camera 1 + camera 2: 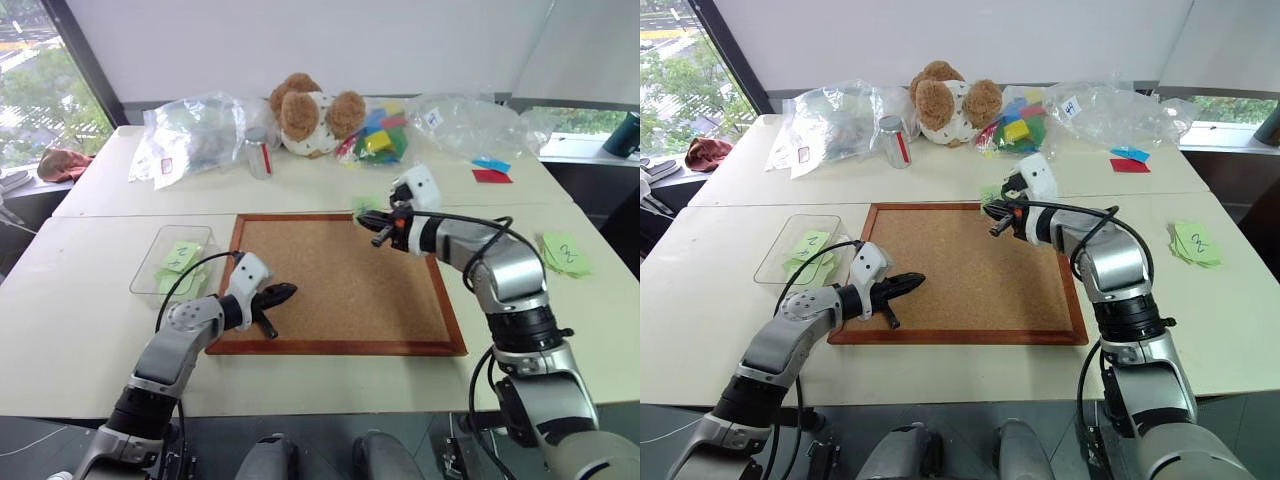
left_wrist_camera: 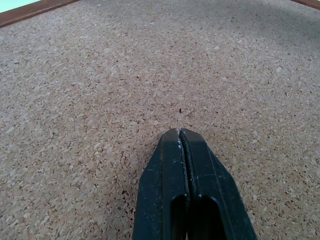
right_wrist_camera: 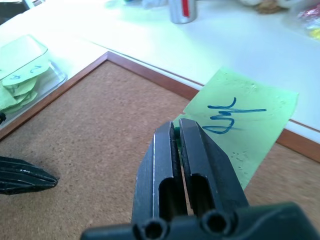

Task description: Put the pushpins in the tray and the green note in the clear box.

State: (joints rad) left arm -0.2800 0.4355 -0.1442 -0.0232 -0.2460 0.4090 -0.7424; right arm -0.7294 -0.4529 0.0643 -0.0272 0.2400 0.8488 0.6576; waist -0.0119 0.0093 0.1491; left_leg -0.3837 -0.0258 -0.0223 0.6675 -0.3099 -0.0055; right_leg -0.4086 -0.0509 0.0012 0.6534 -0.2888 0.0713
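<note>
Pale green note (image 3: 245, 120) with a dark blue scribble hangs grasped in the right end effector (image 3: 178, 131).

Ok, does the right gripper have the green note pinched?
Yes, the right gripper is shut on the green note above the corkboard.

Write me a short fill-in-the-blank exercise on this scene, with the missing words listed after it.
1. The right claw is shut on the pale green paper note with a dark ____ scribbled on it.
2. The left claw is shut, with nothing in it, over the brown ____ board in its wooden frame.
3. The shallow clear plastic box already holds several green ____.
4. The brown teddy bear sits at the table's ____ edge.

Missing words: scribble; cork; notes; far
</note>
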